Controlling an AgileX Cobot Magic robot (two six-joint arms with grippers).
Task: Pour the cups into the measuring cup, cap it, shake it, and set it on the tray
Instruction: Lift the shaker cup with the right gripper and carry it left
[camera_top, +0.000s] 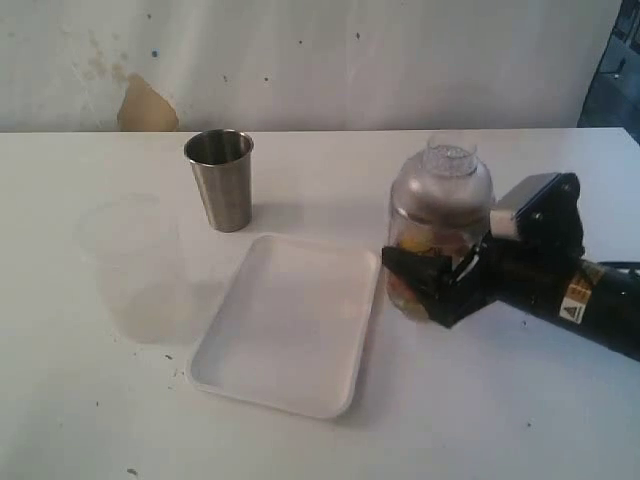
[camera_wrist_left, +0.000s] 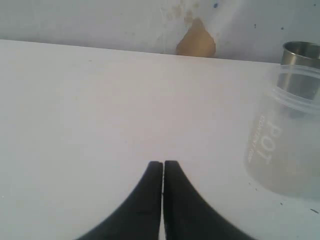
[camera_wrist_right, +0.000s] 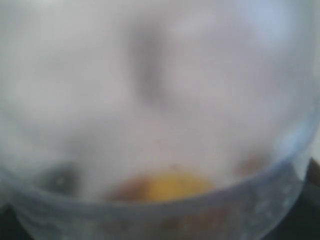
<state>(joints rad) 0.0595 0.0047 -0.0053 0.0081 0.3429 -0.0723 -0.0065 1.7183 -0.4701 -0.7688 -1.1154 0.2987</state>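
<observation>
The tray (camera_top: 290, 330) is noted mid-surface (camera_top: 500, 420), with the steel tumbler (camera_top: 220, 180) stood upright behind its far left corner and a frosted cup (camera_top: 135, 270) placed near its left edge, apart from it. The measuring cup (camera_top: 440, 215) is held up over the surface just off the tray's right edge, lid (camera_top: 448, 160) on top, small pieces (camera_wrist_right: 165, 187) lying inside at the bottom. The right pincer (camera_top: 428, 285) is set around its lower part from the right; the left pincer (camera_wrist_left: 163, 172) is seen over bare surface near the frosted cup.

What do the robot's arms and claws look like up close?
The right arm is chunky and black, with a grey block on top and a yellow-and-white warning sticker near its wrist. The right claw has angular black fingers. The left claw has two smooth black prongs tapering to narrow tips.
</observation>
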